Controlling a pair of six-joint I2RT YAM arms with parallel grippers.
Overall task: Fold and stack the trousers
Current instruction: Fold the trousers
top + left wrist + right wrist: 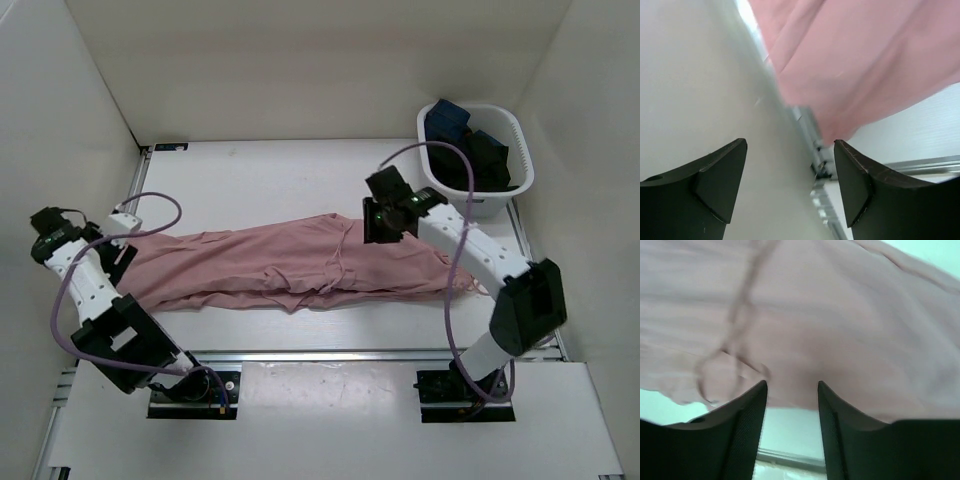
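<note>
Between the tips of the right pincer there is a moderate gap and nothing in it. The fingers point down at the dusty-pink, thin soft trousers, with cloth just past the tips. A thin pink drawstring cord trails across the fabric a little to one side of the opening. From above, this pincer sits over the far edge of the garment, right of its middle.

The left pincer is spread wide and empty. It sits at the left end of the trousers, where the cloth reaches the table's left edge and a silver metal rail runs below the fingers.

The trousers lie in one long crumpled band from left to right across the white flat table, not yet folded. I cannot tell which end is the waistband.

The step in hand looks like taking hold for the first fold. To do it well:
- The right pincer should come down onto the far edge and close on every layer there. It should stay off the cord, which would only drag.
- The left pincer should move right and bite well into the end of the cloth, not just a thin lip near the rail.
- Both should lift together and carry the cloth evenly, so that the thin fabric does not bunch.

Well apart at the far right, a white plastic laundry basket holds dark navy clothes and needs no touching.
</note>
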